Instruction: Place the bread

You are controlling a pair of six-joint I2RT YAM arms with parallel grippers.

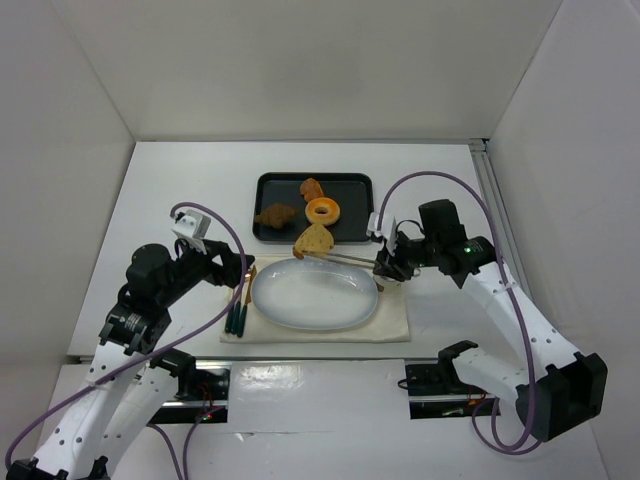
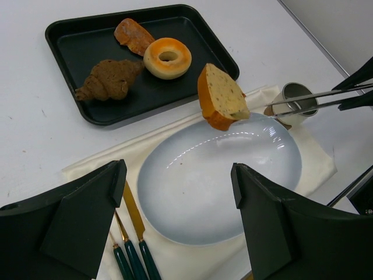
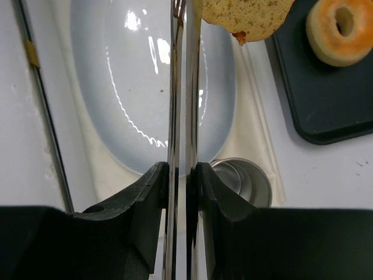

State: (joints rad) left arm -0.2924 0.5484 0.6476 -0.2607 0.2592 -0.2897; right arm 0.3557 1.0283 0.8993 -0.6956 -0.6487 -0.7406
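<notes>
Left gripper (image 2: 178, 169) nearest, jaws spread, empty, at the 9 o'clock side of the plate (image 2: 204, 192), by the knives (image 2: 133, 219). Bread (image 2: 221, 96) hangs tilted over the plate's 12 o'clock rim, one edge pinched by tongs (image 2: 315, 99), blades pressed together, long axis 3-to-9. Right gripper (image 3: 182, 175) at 3 o'clock clamps the tongs. Judgement: right arm lowers toward 6 o'clock; smooth bare plate, ample room, tray (image 2: 81, 41) just behind.

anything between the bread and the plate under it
Nothing visible. The bread hangs in the tongs held by the right hand, above the far rim of the plate, whose surface is bare. The metal cup stands off to the side.
</notes>
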